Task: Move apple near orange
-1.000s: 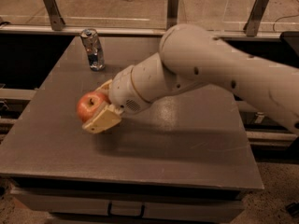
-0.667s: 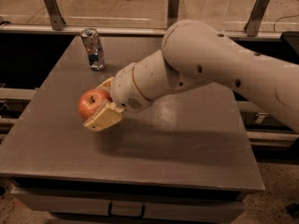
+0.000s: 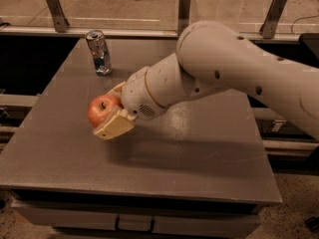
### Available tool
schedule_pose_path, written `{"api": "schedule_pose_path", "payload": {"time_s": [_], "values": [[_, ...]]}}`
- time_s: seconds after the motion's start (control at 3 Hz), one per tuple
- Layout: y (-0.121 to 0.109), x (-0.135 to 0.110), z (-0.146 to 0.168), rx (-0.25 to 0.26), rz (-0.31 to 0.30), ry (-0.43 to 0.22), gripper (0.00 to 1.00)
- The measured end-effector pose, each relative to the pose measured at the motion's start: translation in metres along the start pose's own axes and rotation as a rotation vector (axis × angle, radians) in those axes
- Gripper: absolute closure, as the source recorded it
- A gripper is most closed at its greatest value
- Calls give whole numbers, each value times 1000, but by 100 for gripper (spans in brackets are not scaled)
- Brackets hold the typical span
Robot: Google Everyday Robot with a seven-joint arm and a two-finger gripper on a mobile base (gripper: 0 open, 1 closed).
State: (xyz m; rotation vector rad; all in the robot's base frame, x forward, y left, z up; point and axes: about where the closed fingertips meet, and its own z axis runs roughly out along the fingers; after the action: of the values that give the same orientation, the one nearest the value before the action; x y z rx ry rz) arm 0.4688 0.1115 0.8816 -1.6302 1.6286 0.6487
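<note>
The red apple (image 3: pixel 101 109), with a dark stem spot on top, sits between the two cream fingers of my gripper (image 3: pixel 110 110) over the left middle of the grey table (image 3: pixel 189 148). One finger (image 3: pixel 113 127) lies under and in front of the apple, the other (image 3: pixel 118 88) behind it. The gripper is shut on the apple and holds it just above the tabletop. The orange is out of view, possibly hidden behind my large white arm (image 3: pixel 224 73).
A crushed silver can (image 3: pixel 99 52) stands upright at the back left of the table. A railing with metal posts (image 3: pixel 184 6) runs behind the table. A drawer handle (image 3: pixel 134 225) shows under the front edge.
The arm and the held apple have shifted slightly to the right and up; the gripper has closed further on the apple.
</note>
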Motion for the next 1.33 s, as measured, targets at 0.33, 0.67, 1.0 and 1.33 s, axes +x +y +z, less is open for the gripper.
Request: {"api": "schedule_pose_path", "payload": {"time_s": [0.33,0.67,1.0,1.33], "values": [[-29,12,-57,140,-30,42,100],[-76,25,-138,297,-84,77,100],[-83,11,-151,326,-103,64,100],[-82,12,-150,323,-102,65,100]]}}
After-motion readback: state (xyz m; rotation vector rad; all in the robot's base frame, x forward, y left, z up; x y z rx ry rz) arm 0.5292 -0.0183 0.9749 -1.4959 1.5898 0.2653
